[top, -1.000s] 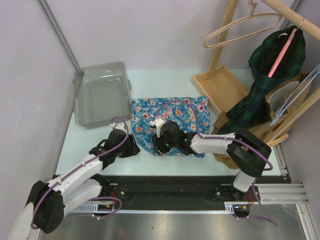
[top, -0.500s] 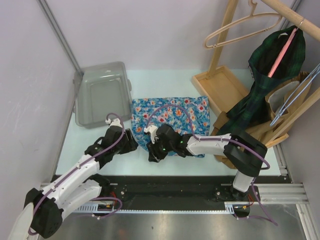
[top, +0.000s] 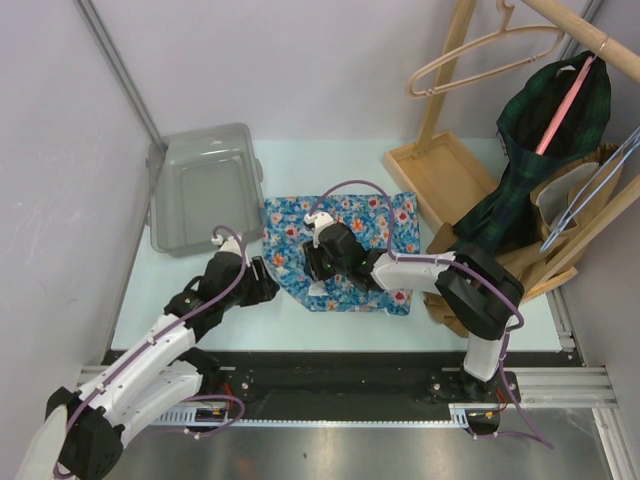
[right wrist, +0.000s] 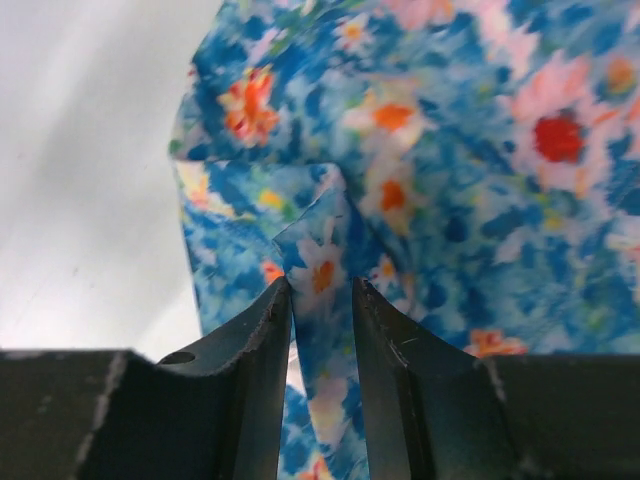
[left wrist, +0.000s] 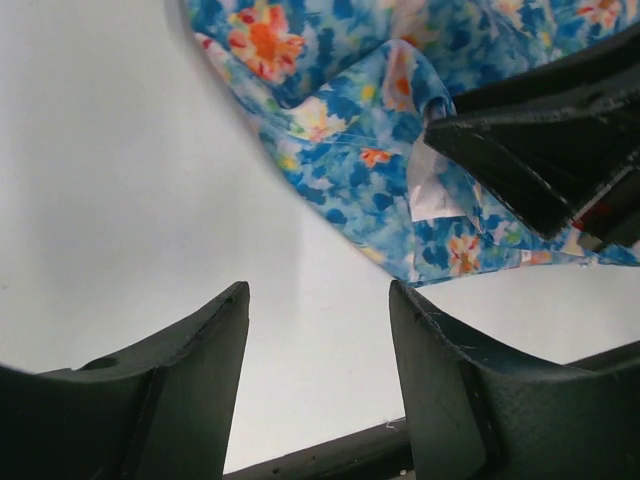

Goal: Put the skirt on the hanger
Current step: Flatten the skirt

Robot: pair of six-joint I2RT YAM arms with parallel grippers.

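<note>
From above, the skirt (top: 392,216), blue with a flower print, lies spread on the table (top: 190,310) in the middle of the scene, to the right of a clear plastic bin (top: 205,190). The right gripper (top: 316,282) is down on the skirt's near left part. The left gripper (top: 262,282) is just left of that edge, over bare table. At the far right, a pale hanger (top: 500,35) hangs on a wooden rack (top: 440,180), well apart from the skirt, and a dark plaid garment (top: 540,150) hangs beside it.

In the left wrist view, the left gripper (left wrist: 320,340) has its 2 fingers spread wide with only table (left wrist: 120,180) between them. The skirt's (left wrist: 340,110) edge lies just beyond the tips, and the right gripper (left wrist: 540,150) presses into the cloth at the right.

In the right wrist view, the right gripper (right wrist: 321,300) has its 2 fingers drawn close together, pinching a raised fold of the skirt (right wrist: 480,130) between them.
</note>
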